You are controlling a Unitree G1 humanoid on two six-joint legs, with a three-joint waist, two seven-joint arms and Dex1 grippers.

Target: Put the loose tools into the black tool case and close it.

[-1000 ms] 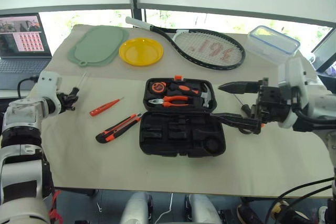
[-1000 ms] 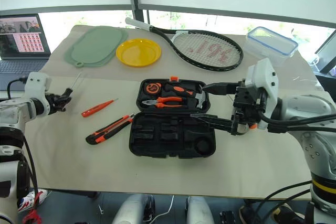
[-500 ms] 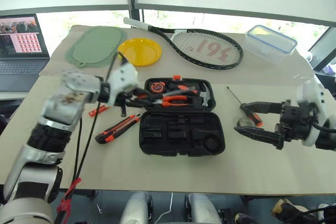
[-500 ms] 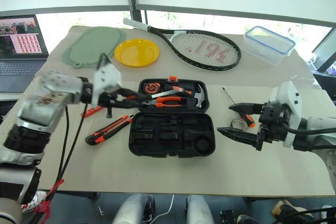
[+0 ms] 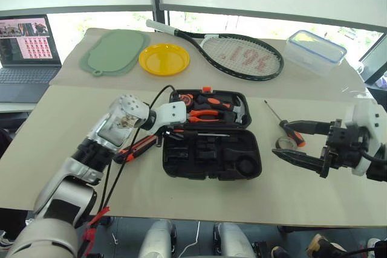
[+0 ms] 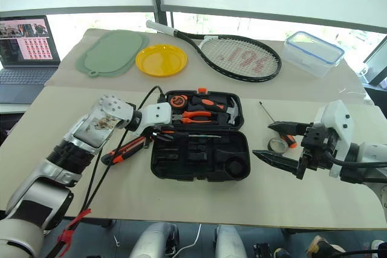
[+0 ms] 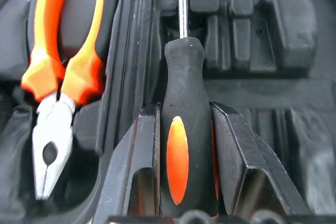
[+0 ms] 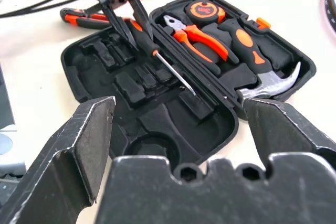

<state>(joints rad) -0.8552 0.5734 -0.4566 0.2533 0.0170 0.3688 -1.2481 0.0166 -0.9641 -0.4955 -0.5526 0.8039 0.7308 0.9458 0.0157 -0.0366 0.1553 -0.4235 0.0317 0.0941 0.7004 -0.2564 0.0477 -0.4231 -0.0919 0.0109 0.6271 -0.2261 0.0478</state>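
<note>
1. The case lies open mid-table, lid half away from the robot, empty recessed half nearer it.
2. The lid half holds the pliers, a hammer and an orange-faced tape measure.
3. The left gripper is closed on the handle of a black-and-orange screwdriver, one finger pressed to each side of it.
4. That screwdriver hangs over the case along the hinge line, at the back edge of the empty half, its shaft pointing toward the robot's right.
5. The knife lies on the table just left of the case, partly under the left arm.
6. A second screwdriver lies on the table right of the case, with the tape roll just beside its handle.
7. The right gripper hovers right of the case, jaws spread wide and empty; screwdriver and roll lie close by its fingers.
8. The red screwdriver cannot be made out.
</note>
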